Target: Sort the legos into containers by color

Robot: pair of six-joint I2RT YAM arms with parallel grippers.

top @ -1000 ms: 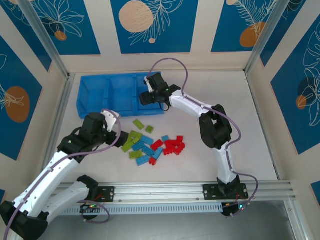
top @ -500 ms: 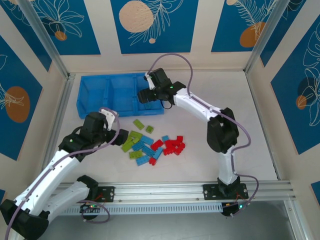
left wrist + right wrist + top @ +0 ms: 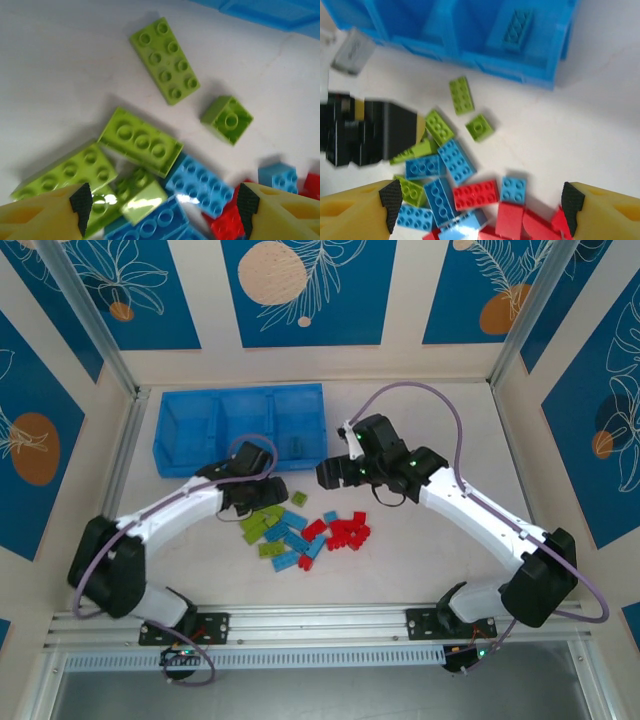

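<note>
The legos lie in a loose pile on the white table: lime green ones, light blue ones and red ones. The containers are three compartments of a blue tray; a blue brick lies in the right one. My left gripper is open, low over the green and blue bricks at the pile's left end. A long green brick and a small one lie apart beyond it. My right gripper hovers open above the pile, right of the tray's corner.
An aluminium rail runs along the near edge. Frame posts and patterned walls close the sides and back. White table surface stretches to the right of the pile. The left arm's black wrist shows close to the pile.
My right gripper has drawn back from the tray's right compartment toward the pile, empty. My left arm has swung forward over the green bricks, and its jaws have narrowed somewhat.
</note>
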